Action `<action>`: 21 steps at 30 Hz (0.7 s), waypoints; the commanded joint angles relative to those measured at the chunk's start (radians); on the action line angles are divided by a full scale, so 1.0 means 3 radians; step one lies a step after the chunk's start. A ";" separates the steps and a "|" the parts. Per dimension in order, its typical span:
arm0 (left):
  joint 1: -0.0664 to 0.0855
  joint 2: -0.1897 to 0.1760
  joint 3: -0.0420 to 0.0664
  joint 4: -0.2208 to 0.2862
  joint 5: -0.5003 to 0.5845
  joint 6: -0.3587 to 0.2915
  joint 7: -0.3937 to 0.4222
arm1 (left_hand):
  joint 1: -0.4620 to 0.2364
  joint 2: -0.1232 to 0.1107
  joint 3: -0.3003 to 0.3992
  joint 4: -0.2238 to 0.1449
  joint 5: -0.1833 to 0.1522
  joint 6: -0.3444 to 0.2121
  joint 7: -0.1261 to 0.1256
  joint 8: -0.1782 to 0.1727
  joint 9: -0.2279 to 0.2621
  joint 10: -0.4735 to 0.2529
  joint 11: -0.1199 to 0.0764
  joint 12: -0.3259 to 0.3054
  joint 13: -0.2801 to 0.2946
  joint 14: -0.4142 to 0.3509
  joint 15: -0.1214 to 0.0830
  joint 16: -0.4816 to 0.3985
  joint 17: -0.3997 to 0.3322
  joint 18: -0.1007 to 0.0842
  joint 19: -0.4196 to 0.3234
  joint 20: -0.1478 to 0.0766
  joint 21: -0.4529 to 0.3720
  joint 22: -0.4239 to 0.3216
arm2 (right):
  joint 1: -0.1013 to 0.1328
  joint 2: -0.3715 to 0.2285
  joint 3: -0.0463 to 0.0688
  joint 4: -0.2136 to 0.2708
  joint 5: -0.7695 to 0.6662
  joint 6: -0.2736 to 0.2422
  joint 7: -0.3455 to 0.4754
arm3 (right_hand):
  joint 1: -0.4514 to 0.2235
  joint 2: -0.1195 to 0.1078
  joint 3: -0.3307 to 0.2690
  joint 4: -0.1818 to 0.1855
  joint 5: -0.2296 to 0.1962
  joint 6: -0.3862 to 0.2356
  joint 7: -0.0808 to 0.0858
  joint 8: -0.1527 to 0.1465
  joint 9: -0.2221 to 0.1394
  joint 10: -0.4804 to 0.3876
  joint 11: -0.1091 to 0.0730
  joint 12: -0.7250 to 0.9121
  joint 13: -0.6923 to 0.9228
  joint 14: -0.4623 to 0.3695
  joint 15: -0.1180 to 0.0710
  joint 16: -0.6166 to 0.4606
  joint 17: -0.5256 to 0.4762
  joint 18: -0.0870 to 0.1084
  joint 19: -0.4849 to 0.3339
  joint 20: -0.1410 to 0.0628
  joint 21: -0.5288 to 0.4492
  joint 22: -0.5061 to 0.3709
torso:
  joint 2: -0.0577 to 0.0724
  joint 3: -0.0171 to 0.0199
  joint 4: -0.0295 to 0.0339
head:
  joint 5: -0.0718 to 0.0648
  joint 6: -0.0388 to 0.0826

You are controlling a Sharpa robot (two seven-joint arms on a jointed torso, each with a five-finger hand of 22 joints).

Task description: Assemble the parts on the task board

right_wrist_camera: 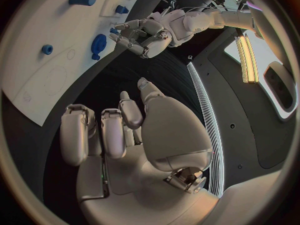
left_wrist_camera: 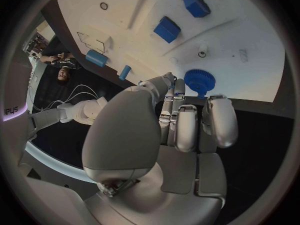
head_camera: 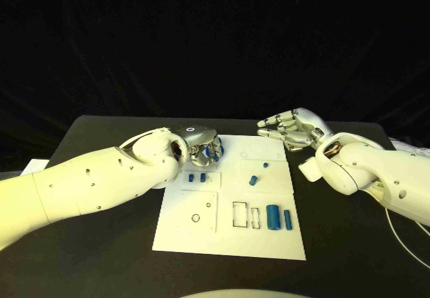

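The white task board (head_camera: 233, 239) lies mid-table. A blue gear (left_wrist_camera: 200, 80) (right_wrist_camera: 98, 44) sits at its far left corner, also seen beside my left hand from the right wrist. My left hand (head_camera: 202, 148) is over that corner, its fingertips (left_wrist_camera: 175, 82) at the gear's rim; whether they grip it I cannot tell. My right hand (head_camera: 291, 129) hovers off the board's far right corner, palm down and inward, fingers (right_wrist_camera: 112, 130) loosely bent and apart, holding nothing. Two small blue blocks (head_camera: 197, 177) lie just this side of the left hand.
Further parts lie on the board: a small peg (head_camera: 265, 165), a short cylinder (head_camera: 253, 180), a thick cylinder (head_camera: 272, 218) and a thin one (head_camera: 288, 218) beside a rectangular outline (head_camera: 240, 214). A white cable (head_camera: 403, 239) runs along the table's right side.
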 commanded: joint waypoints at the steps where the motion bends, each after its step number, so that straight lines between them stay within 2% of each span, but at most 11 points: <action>1: 0.0017 -0.0073 0.0021 0.0072 0.0165 -0.0013 -0.0031 | -0.0030 0.0000 0.0016 -0.0005 0.0022 0.0007 0.0020 -0.0014 -0.0004 -0.0001 0.0020 -0.0016 -0.0004 0.0151 0.0010 0.0005 -0.0007 -0.0036 0.0028 0.0010 0.0014 0.0025 | -0.0002 -0.0004 0.0001 0.0003 -0.0019 0.0034 0.0028 | -0.0022 0.0006 -0.0015 0.0004 -0.0011 0.0010 0.0000 0.0000 -0.0005 0.0000 0.0006 0.0011 0.0003 0.0196 0.0004 -0.0007 0.0157 0.0043 -0.0009 -0.0013 -0.0016 0.0004 | 0.0002 0.0001 0.0003 | 0.0009 0.0010; 5: 0.0031 -0.0173 0.0036 0.0104 0.0214 0.0047 -0.0068 | -0.0040 -0.0002 0.0016 -0.0005 0.0023 0.0008 0.0020 -0.0016 -0.0006 0.0000 0.0020 -0.0021 -0.0005 0.0151 0.0011 0.0004 -0.0010 -0.0036 0.0028 0.0010 0.0017 0.0029 | -0.0002 -0.0012 0.0001 0.0008 -0.0019 0.0032 0.0026 | -0.0022 0.0006 -0.0015 0.0004 -0.0011 0.0010 0.0000 0.0000 -0.0005 0.0000 0.0006 0.0011 0.0003 0.0196 0.0004 -0.0007 0.0157 0.0043 -0.0009 -0.0013 -0.0016 0.0004 | 0.0003 0.0002 0.0002 | 0.0020 0.0011; 10: 0.0027 -0.0236 0.0034 0.0085 0.0237 0.0107 -0.0089 | -0.0046 -0.0003 0.0016 -0.0005 0.0023 0.0009 0.0019 -0.0017 -0.0006 0.0001 0.0020 -0.0023 -0.0005 0.0150 0.0011 0.0004 -0.0011 -0.0037 0.0029 0.0011 0.0018 0.0030 | -0.0002 -0.0019 0.0001 0.0013 -0.0019 0.0030 0.0025 | -0.0022 0.0006 -0.0016 0.0003 -0.0012 0.0010 0.0000 0.0000 -0.0005 -0.0001 0.0006 0.0010 0.0002 0.0196 0.0004 -0.0009 0.0155 0.0043 -0.0009 -0.0013 -0.0017 0.0002 | 0.0007 -0.0002 -0.0001 | 0.0023 0.0010; 15: 0.0013 -0.0260 0.0028 0.0050 0.0247 0.0152 -0.0100 | -0.0053 -0.0007 0.0016 -0.0008 0.0023 0.0010 0.0016 -0.0020 -0.0008 0.0000 0.0020 -0.0030 -0.0006 0.0150 0.0011 0.0004 -0.0013 -0.0037 0.0028 0.0012 0.0019 0.0032 | -0.0002 -0.0023 0.0001 0.0017 -0.0019 0.0029 0.0025 | -0.0022 0.0006 -0.0016 0.0003 -0.0012 0.0010 0.0000 0.0000 -0.0005 -0.0001 0.0006 0.0010 0.0002 0.0196 0.0004 -0.0009 0.0155 0.0043 -0.0009 -0.0013 -0.0017 0.0002 | 0.0008 -0.0002 -0.0006 | 0.0014 0.0003; 21: 0.0004 -0.0264 0.0020 0.0020 0.0250 0.0220 -0.0130 | -0.0068 -0.0009 0.0015 -0.0006 0.0021 0.0011 0.0017 -0.0022 -0.0010 0.0002 0.0020 -0.0037 -0.0006 0.0149 0.0012 0.0004 -0.0016 -0.0035 0.0025 0.0013 0.0013 0.0028 | -0.0002 -0.0021 0.0001 0.0018 -0.0022 0.0030 0.0026 | -0.0022 0.0006 -0.0016 0.0003 -0.0012 0.0010 0.0000 0.0000 -0.0005 -0.0001 0.0006 0.0010 0.0002 0.0196 0.0004 -0.0009 0.0155 0.0043 -0.0009 -0.0013 -0.0017 0.0002 | 0.0006 -0.0001 -0.0012 | 0.0033 -0.0009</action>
